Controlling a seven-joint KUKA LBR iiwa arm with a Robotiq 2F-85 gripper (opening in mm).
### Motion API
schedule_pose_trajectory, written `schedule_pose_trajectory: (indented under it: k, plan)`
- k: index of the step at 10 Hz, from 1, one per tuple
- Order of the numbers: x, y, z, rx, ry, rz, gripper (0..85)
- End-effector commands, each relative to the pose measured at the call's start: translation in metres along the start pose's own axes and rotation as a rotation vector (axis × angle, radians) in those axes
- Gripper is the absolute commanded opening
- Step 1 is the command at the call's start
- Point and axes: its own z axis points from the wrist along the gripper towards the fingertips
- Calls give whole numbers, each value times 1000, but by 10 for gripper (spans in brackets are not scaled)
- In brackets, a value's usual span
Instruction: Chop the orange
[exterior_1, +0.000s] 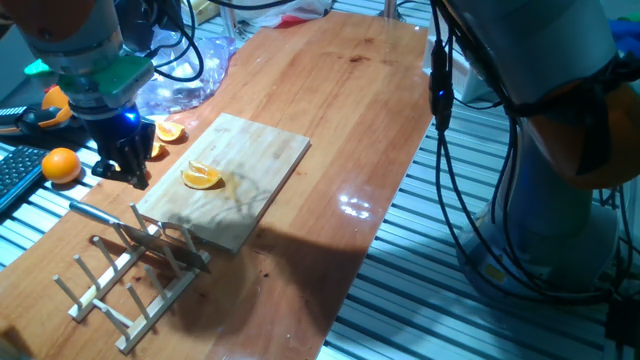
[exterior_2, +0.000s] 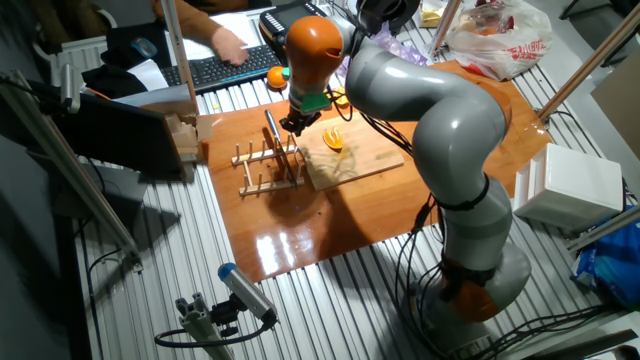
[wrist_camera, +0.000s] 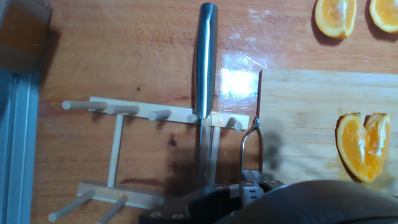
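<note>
The orange wedge (exterior_1: 202, 177) lies on the wooden chopping board (exterior_1: 250, 150), near its left side. It also shows in the other fixed view (exterior_2: 333, 140) and at the right of the hand view (wrist_camera: 364, 146). A knife with a steel handle (exterior_1: 100, 213) rests in a wooden peg rack (exterior_1: 140, 275) in front of the board. My gripper (exterior_1: 125, 168) hangs just above the knife handle, left of the board, with its fingers shut and empty. In the hand view the handle (wrist_camera: 205, 56) runs straight up the middle.
A whole orange (exterior_1: 60, 164) and two loose slices (exterior_1: 166, 131) lie left of the board, by a clear plastic bag (exterior_1: 185, 85). A keyboard (exterior_2: 215, 70) and a person's hand (exterior_2: 228, 42) are beyond the table edge. Cables hang at the right.
</note>
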Motion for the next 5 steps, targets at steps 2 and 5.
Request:
schedule_pose_trajectory:
  k: [2,5]
  plan:
    - [1,-1,0,0,3,0,0]
    - [0,0,2,-9,-5,-2,0]
